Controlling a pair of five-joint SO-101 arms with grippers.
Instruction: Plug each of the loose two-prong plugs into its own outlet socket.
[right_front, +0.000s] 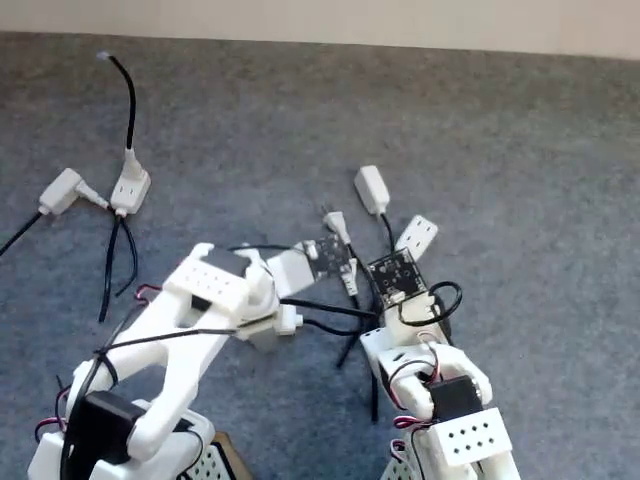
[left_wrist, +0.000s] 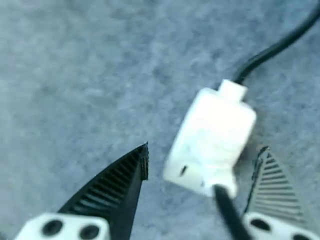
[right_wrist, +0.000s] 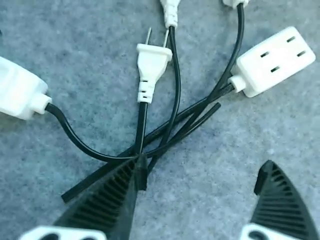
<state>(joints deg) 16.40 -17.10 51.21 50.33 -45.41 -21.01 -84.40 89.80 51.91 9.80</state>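
Grey felt bench (right_front: 500, 120). My left claw (left_wrist: 205, 149) is spread, a blurred white cord end (left_wrist: 215, 125) between its fingers; plug or socket, I cannot tell. My right claw (right_wrist: 202, 167) is spread above crossed black cords (right_wrist: 141, 125), near a loose plug (right_wrist: 152, 62) and an outlet socket (right_wrist: 272, 62) mid-bench.

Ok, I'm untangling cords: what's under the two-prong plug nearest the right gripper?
Only grey carpet lies under the plug; both prongs are bare. Further down, its cord meets other black cords; which lies on top there I cannot tell.
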